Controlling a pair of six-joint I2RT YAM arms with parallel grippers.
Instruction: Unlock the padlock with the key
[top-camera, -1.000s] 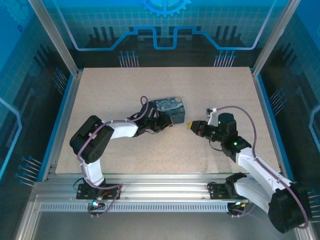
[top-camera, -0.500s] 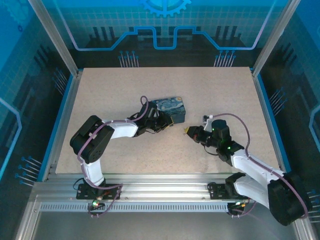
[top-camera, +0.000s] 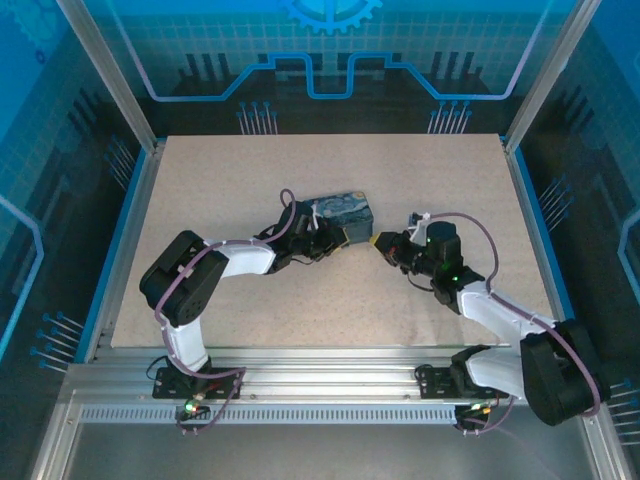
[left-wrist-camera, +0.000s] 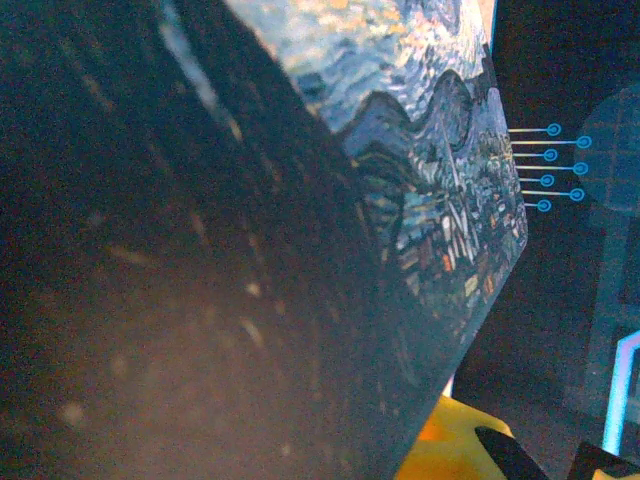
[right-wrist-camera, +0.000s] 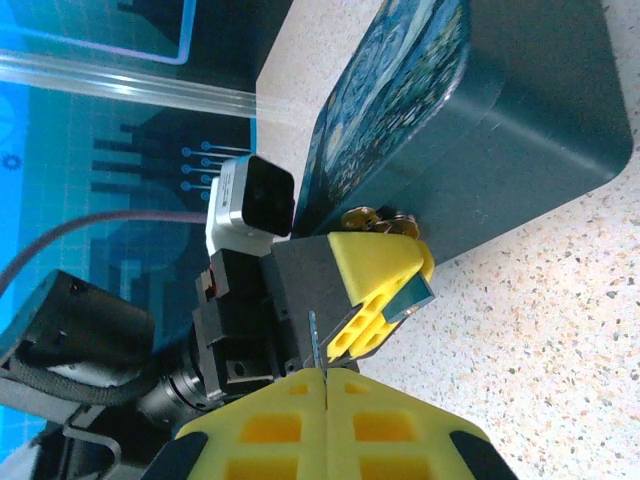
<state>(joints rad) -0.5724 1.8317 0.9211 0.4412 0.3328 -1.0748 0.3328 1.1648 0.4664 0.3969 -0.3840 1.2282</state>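
Start at the right gripper (right-wrist-camera: 325, 375) in the right wrist view. Its two yellow fingers are pressed flat together, and a thin metal blade, the key (right-wrist-camera: 314, 338), stands out of the seam between them. The key tip points toward the left gripper (right-wrist-camera: 385, 278), which sits just ahead of it, near but apart.

Use the same view for fingertip detail. The padlock (right-wrist-camera: 372, 219), a small metal piece that reads blue-silver here, lies at the tip of the left gripper. It sits between the gripper's yellow fingers and sticks out away from the black side of the tin (right-wrist-camera: 520, 110). The left gripper's jaws stand slightly apart, and most likely they clamp the padlock.

The left wrist view gives you the tin at very close range, with its dark side wall and swirl-painted lid.

Use the top view for layout. Both arms reach in to the middle of the counter (top-camera: 300, 310). The left gripper is at the tin's near side, and the right gripper is just to the right of the tin, facing the left gripper.
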